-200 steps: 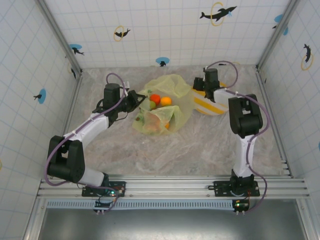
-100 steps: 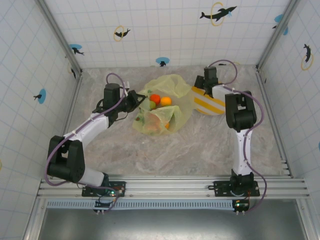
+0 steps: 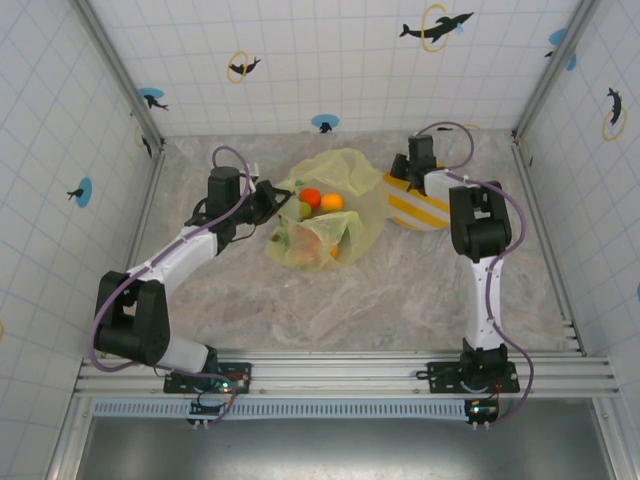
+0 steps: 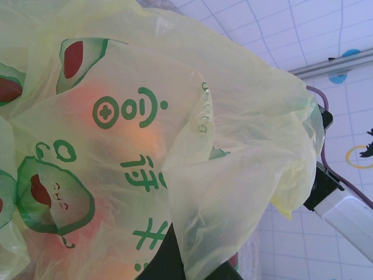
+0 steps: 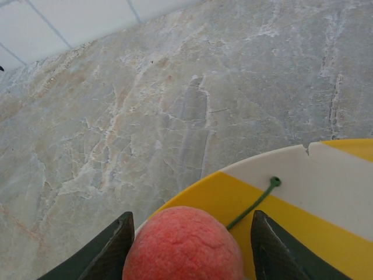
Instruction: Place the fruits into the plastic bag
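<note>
1. Left hand (image 3: 270, 199): pressed together on the bag (image 3: 345, 185) rim, mouth held up. Several fruits (image 3: 320, 200) lay inside, mid-worktop (image 3: 300, 310). Risk: the thin film could slide out of the pinch, and the mouth would sag shut.
2. Right hand (image 5: 192, 219): spread, fingers either side of a red fruit (image 5: 183, 248) on the plate (image 5: 326, 192), not touching it. Risk: an off-centre squeeze could squirt the round fruit over the plate edge just beside it.

Left end effector (image 3: 270, 197) is closed (arm stretched forward), while right end effector (image 5: 192, 214) stands parted.
</note>
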Available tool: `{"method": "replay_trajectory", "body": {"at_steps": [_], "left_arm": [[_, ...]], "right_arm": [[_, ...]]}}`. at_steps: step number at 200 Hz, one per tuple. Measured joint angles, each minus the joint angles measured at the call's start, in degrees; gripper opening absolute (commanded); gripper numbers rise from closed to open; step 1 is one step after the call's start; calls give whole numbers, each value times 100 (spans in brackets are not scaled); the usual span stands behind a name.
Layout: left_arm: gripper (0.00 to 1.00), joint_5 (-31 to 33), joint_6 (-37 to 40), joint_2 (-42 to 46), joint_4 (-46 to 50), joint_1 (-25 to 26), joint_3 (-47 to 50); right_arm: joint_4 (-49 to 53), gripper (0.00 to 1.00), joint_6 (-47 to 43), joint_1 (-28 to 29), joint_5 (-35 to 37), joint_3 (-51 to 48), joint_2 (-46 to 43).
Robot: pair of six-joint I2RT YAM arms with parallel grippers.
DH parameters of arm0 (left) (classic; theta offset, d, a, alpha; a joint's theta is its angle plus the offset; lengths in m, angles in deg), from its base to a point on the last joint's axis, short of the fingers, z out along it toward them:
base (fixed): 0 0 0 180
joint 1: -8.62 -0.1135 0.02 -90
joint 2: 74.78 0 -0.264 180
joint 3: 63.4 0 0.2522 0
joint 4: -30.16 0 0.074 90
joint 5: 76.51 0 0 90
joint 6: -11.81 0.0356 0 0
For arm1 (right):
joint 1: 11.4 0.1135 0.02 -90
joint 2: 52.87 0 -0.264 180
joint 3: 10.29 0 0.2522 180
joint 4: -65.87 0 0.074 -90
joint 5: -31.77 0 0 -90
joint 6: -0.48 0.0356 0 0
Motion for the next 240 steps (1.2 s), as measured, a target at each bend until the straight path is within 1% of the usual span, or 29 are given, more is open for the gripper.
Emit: {"method": "replay_trajectory", "body": {"at_steps": [40,76,93,107,140,191,216,240], "left_arm": [[0,-26,0,-57,0,0,0],[0,-39,0,-61,-2,0,0],[0,-39,-2,-63,-2,0,0],[0,-39,-2,-70,-2,0,0],[0,-39,0,-72,-2,0,0],[0,-37,0,-74,-2,0,0],[0,-39,-2,-72,-2,0,0],[0,-39,-2,-74,-2,0,0]], "right_arm": [[2,47,-11,-59,-138,2,0],[-4,46,-35,-116,-251,-26,-17],[-13,46,-44,-136,-302,-273,-190],[-24,46,-52,-162,-352,-632,-494],[-308,46,-52,-173,-511,-1821,-1624],[-901,46,-61,-116,-857,-4035,-4151],[-1003,46,-118,96,-1058,-4948,-5396],[-1152,46,-146,374,-1412,-5528,-6179]]}}
